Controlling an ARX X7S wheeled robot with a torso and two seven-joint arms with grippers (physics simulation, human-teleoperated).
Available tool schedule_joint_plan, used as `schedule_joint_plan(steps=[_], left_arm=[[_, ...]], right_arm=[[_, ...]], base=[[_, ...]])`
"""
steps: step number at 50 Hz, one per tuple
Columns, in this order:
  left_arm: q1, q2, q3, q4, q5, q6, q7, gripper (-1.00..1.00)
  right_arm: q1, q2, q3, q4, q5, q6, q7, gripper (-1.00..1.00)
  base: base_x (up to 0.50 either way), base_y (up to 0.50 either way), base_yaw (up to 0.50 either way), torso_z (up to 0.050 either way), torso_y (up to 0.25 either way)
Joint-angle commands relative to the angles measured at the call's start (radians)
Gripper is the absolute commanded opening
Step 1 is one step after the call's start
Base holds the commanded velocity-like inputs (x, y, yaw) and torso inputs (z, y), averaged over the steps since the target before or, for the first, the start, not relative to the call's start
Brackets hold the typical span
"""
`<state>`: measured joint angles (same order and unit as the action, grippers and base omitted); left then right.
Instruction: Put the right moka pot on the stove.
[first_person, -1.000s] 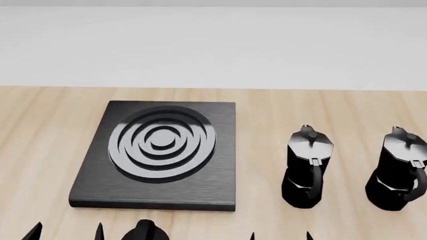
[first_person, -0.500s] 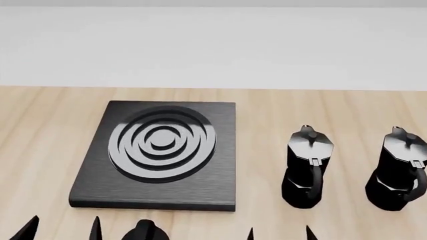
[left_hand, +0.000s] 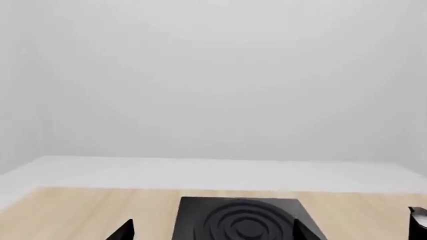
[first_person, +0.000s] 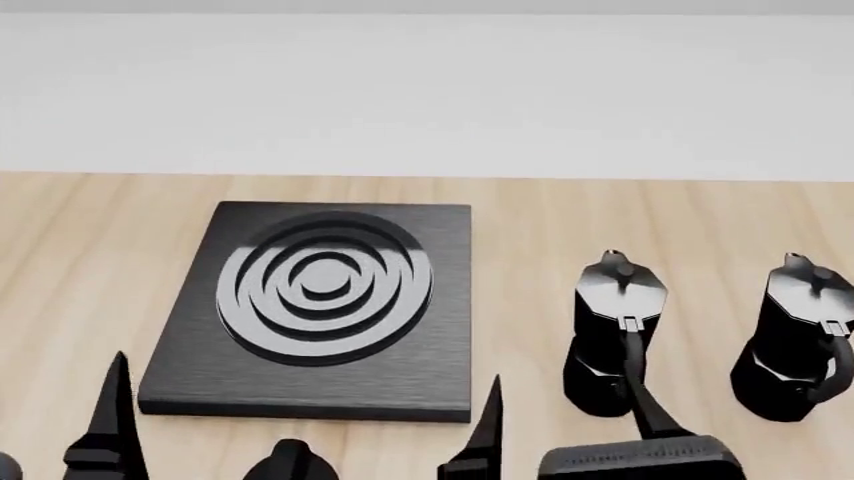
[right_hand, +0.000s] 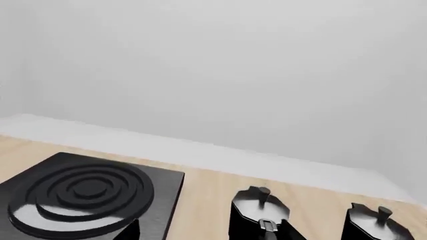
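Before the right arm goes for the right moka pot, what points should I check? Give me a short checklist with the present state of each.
1. Right moka pot stands upright on the table, handle toward the robot: ok.
2. Stove has nothing on its rings: ok.
3. Right gripper open and holding nothing: ok; its fingers stand well apart.
4. Right gripper lined up with the right moka pot: not ok; it sits before the other moka pot.
5. Left gripper out of the way: not ok; it hangs at the stove's near edge.
6. Gap between the two pots wide enough for a finger: cannot tell.
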<state>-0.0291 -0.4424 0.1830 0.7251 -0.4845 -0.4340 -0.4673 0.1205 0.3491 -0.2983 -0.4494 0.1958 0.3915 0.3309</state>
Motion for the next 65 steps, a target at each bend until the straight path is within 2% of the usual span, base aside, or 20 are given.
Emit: schedule_joint_plan(steps=[1,26,28,30,39,65], left_arm=[[-0.053,-0.067,-0.054,0.233,-0.099,-0.187,-0.100,1.00],[-0.055,-0.086,-0.045,0.249,-0.113,-0.186,-0.119,1.00],[-0.081,-0.085,-0.038,0.237,-0.132,-0.243,-0.145,1.00],[-0.091,-0.080,-0.035,0.228,-0.123,-0.255,-0.164,1.00],[-0.066,-0.093,-0.039,0.246,-0.105,-0.204,-0.149,1.00],[-0.068,-0.106,-0.012,0.240,-0.077,-0.171,-0.155,1.00]], right_arm=[[0.021,0.022,0.023,-0.162,0.040,0.132,0.015,1.00],[0.015,0.028,0.022,-0.165,0.042,0.121,0.024,1.00],[0.015,0.050,-0.019,-0.177,-0.016,0.129,0.034,1.00],[0.010,0.050,-0.003,-0.200,0.005,0.137,0.033,1.00],[-0.001,0.056,0.005,-0.239,0.001,0.155,0.054,1.00],[0.003,0.062,-0.003,-0.222,0.002,0.147,0.055,1.00]], base=[[0.00,0.00,0.00,0.000,0.000],[0.00,0.00,0.00,0.000,0.000],[0.00,0.00,0.00,0.000,0.000],[0.00,0.00,0.00,0.000,0.000],[0.00,0.00,0.00,0.000,0.000],[0.00,0.00,0.00,0.000,-0.024]])
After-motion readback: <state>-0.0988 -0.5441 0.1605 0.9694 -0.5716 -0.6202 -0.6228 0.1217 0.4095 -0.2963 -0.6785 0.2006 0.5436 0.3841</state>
